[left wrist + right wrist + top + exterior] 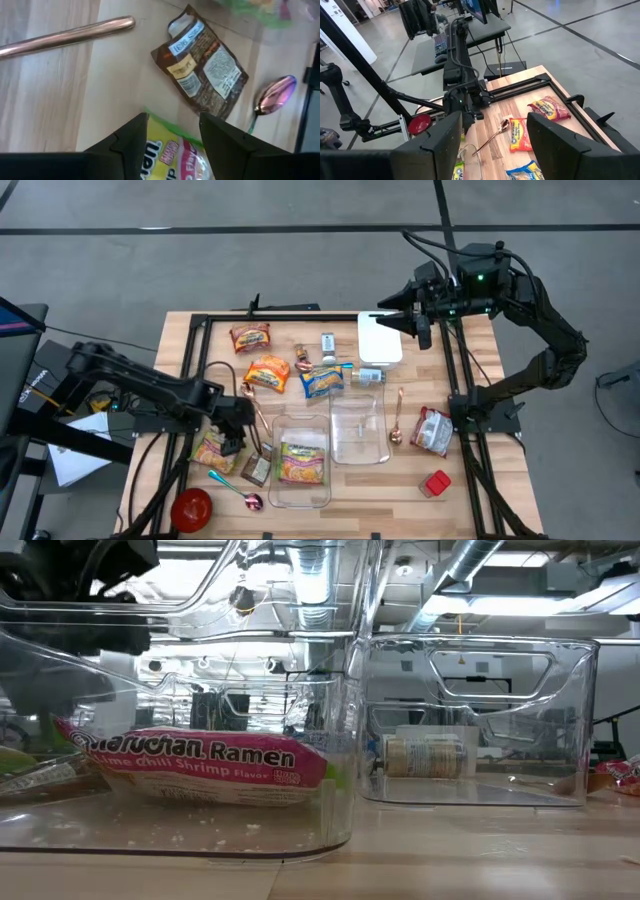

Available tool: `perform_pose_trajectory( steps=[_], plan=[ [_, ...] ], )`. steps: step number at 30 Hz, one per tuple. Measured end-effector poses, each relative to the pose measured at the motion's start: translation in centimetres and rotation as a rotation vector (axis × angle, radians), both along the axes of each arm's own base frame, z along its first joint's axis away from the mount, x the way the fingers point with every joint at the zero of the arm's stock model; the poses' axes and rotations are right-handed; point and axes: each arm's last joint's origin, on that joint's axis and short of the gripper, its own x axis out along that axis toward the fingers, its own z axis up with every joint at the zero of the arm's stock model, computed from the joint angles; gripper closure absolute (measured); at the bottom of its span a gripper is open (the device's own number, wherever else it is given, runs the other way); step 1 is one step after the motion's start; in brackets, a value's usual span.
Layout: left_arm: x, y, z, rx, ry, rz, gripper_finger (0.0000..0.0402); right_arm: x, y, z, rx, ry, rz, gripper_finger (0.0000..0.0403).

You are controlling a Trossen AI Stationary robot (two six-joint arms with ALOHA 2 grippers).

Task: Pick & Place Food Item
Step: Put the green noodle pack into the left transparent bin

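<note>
1. A wooden surface (pixel 420 370) with a black frame stands on a grey floor; packets, spoons and two clear bins lie spread over it

2. The left gripper (pixel 232 442) is low over the surface's left front part, directly above a yellow-and-green food packet (pixel 213 450)

3. In the left wrist view its jaws stand partly open, one finger on each side of the packet's (pixel 170 152) near end; whether the fingers (pixel 131 141) actually press on it I cannot tell

4. Just beyond that packet lies a small brown sachet (pixel 200 65), with a copper spoon handle (pixel 70 36) on one side of it and an iridescent spoon (pixel 275 95) on the other

5. A clear bin (pixel 300 498) just beside the left gripper holds a ramen packet (pixel 200 765); a second, shorter clear bin (pixel 358 452) stands right next to it

6. The right gripper (pixel 422 330) hangs raised over the far right part of the surface, near a white cutting board (pixel 378 335); its jaws are partly open and hold nothing

7. A red bowl (pixel 191 508) sits at the front left corner
</note>
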Motion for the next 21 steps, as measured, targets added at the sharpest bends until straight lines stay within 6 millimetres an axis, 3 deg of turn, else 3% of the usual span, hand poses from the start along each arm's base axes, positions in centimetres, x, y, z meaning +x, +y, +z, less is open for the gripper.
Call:
perform_pose_trajectory(
  steps=[10,21],
  plan=[
    [-0.5,0.1,-2.4,0.017,0.053,0.005,0.0225,-0.1,-0.4,0.0,0.001,0.004,-0.017,0.0185],
    [-0.9,0.2,-3.5,0.008,0.030,0.037,0.0225,-0.2,-0.4,-0.2,0.004,0.018,-0.021,0.0185]
  ],
)
